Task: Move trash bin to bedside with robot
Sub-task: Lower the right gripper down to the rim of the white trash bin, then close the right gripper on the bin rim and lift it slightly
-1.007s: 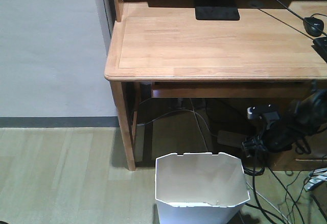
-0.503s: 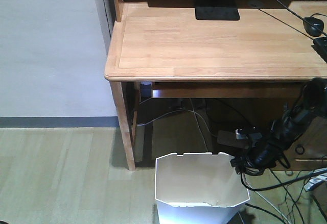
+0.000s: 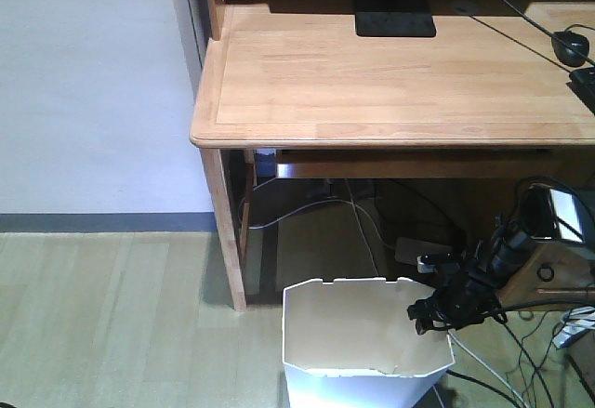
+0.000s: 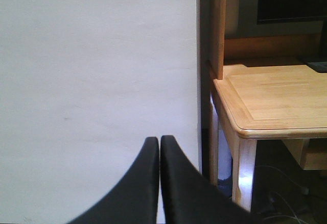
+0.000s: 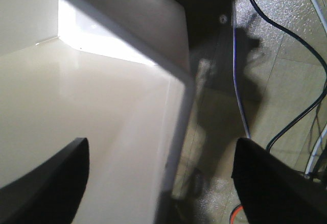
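Observation:
The white trash bin stands on the floor in front of the wooden desk, its angular rim up and its inside cream. My right gripper is open, low at the bin's right rim. In the right wrist view one finger is over the bin's cream inside and the other is outside it, with the bin's right wall between them. My left gripper is shut and empty, facing a white wall beside the desk. The bed is out of view.
A light wooden desk stands behind the bin, its leg to the bin's left. Loose black and white cables lie on the floor to the bin's right. A monitor base sits on the desk.
My right arm has come down and leftward from under the desk's right side to the bin's right rim. The bin has not moved.

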Robot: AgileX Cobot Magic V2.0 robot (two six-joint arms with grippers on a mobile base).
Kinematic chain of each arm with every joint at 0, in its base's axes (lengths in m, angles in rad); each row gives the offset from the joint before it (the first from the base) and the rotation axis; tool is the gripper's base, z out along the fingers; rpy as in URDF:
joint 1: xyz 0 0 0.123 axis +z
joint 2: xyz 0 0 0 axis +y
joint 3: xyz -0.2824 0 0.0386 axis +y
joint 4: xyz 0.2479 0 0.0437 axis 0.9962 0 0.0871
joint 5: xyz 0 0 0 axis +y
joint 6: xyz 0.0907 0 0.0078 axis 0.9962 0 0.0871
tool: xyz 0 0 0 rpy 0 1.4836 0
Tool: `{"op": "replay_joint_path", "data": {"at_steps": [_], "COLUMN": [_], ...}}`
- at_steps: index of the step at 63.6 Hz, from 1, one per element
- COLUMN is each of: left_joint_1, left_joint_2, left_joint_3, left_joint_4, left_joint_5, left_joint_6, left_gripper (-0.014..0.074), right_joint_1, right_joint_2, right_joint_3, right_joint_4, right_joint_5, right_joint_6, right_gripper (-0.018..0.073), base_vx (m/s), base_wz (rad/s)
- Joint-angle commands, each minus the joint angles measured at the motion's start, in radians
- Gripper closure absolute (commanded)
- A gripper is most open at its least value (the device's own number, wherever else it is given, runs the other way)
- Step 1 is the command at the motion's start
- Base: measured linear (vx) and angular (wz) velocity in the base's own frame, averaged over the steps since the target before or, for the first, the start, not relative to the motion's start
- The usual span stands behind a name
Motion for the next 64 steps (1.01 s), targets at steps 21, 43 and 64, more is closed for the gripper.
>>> {"op": "replay_joint_path", "data": {"at_steps": [21, 43, 64], "left_joint_1": [-0.003, -0.003, -0.003], "left_joint_2": [-0.005, -0.005, -0.005], "left_joint_3": [-0.024, -0.024, -0.024], "left_joint_4": [-0.002, -0.002, -0.002], "left_joint_5": [-0.073, -0.073, -0.073], "left_joint_6": [-0.004, -0.004, -0.004], "left_gripper": [0.0603, 0.0603, 0.0603], "right_joint_1": [-0.001, -0.071, -0.168], "right_joint_2": [0.017, -0.115, -0.375], "right_joint_3": [-0.118, -0.056, 0.211], "right_joint_4": [-0.002, 0.174, 0.418], "right_joint_5": [0.168, 0.177, 0.280], "right_joint_6": [0.026, -0.086, -0.529], "right_gripper": [0.0576, 0.0568, 0.0565], "base_vx": [0.00, 0.00, 0.00], "base_wz": [0.00, 0.00, 0.00]}}
